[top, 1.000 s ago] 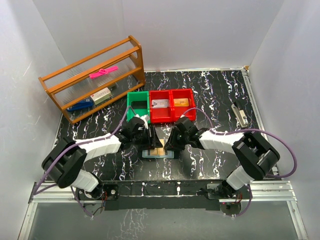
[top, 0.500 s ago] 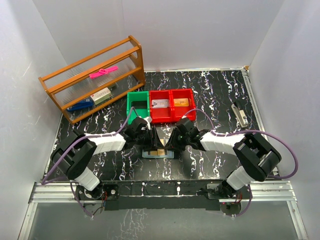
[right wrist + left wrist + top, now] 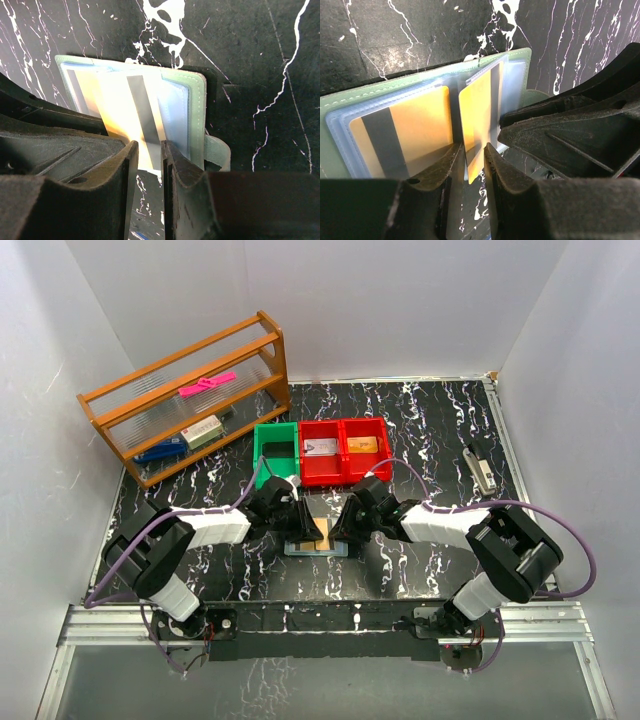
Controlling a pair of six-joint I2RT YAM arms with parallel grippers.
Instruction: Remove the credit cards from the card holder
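The pale green bifold card holder (image 3: 197, 120) is lying open on the black marbled table (image 3: 420, 430), its clear sleeve being clamped by the right gripper (image 3: 148, 146). A thin yellow credit card (image 3: 477, 105), likely stiff and slick, is being pinched at its protruding edge by the left gripper (image 3: 472, 148).

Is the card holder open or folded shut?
Open: the card holder lies spread, its inside and yellow credit cards exposed.
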